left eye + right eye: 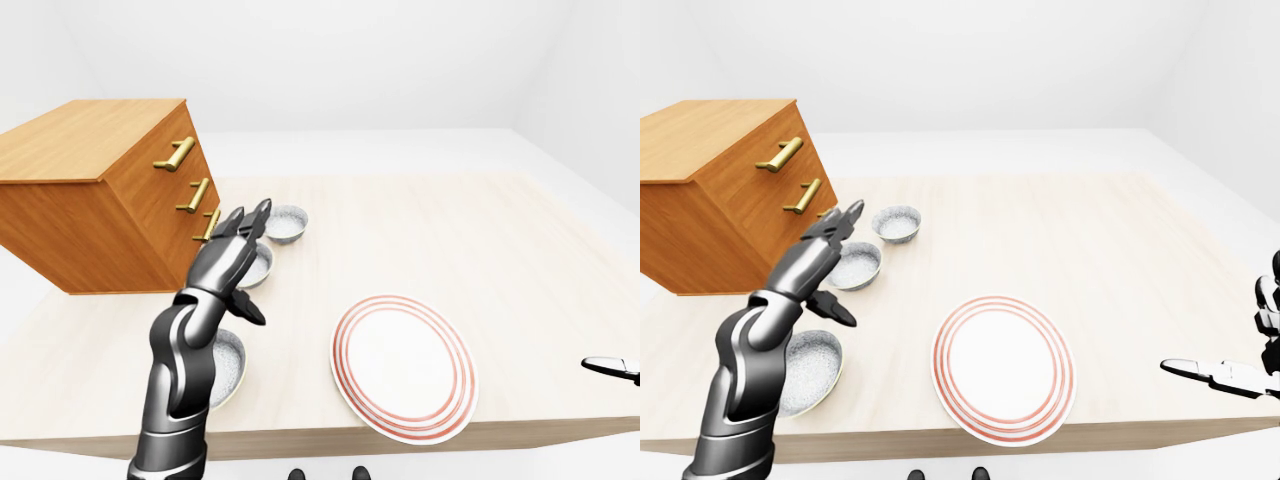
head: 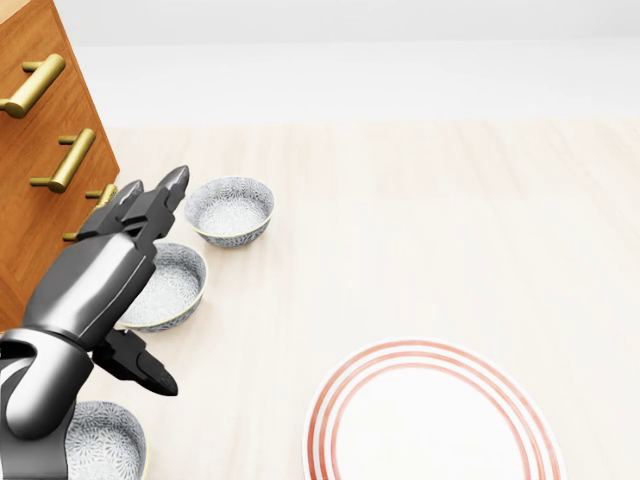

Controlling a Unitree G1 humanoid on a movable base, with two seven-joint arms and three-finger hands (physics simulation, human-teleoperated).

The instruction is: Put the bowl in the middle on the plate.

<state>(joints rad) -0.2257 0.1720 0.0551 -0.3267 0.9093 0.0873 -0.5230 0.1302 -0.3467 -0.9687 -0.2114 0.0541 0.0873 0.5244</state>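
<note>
Your left hand (image 2: 120, 260) hovers with fingers spread over the middle speckled grey ceramic bowl (image 2: 168, 287), holding nothing, poised for a grasp. The red-ringed white plate (image 1: 404, 365) waits at four o'clock from it. Your right hand (image 1: 1225, 375) idles open, well apart.

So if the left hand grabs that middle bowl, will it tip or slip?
The middle bowl looks rigid and glazed, so probably slippery at the rim. Its base seems narrower than its rim, so a sideways push may tip it. The open left hand hovers above it.
</note>
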